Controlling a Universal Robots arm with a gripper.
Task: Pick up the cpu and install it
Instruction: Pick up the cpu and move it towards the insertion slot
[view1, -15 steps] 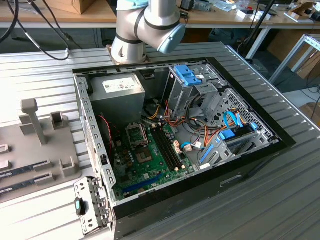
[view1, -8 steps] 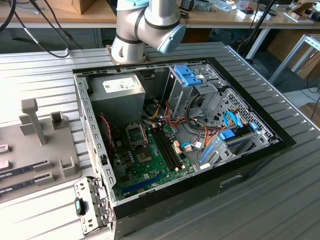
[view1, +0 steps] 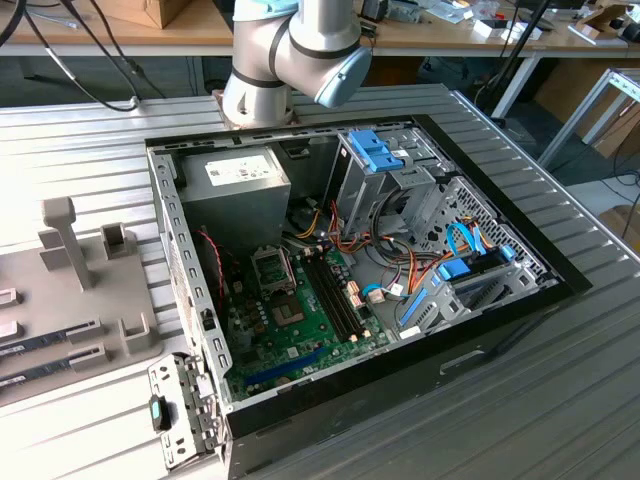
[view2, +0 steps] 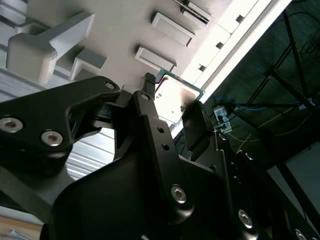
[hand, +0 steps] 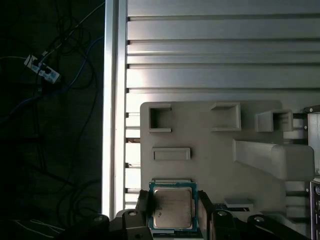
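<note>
Between fingers (hand: 143, 206) of black gripper (hand: 172, 212), apparently clamped on two sides: cpu (hand: 172, 206), over grey tray (hand: 210, 160), nine o'clock from open computer case (view1: 420, 365) in exterior view. Grasped; not yet installed.

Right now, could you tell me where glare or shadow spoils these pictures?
In the second wrist view, glare washes out the chip's metal top, and the gripper is a dark mass in front. In the first wrist view, a bright band crosses the ribbed table, while the power strip beside it sits in deep shadow. The exterior view is evenly lit, and the computer case is clear.
</note>
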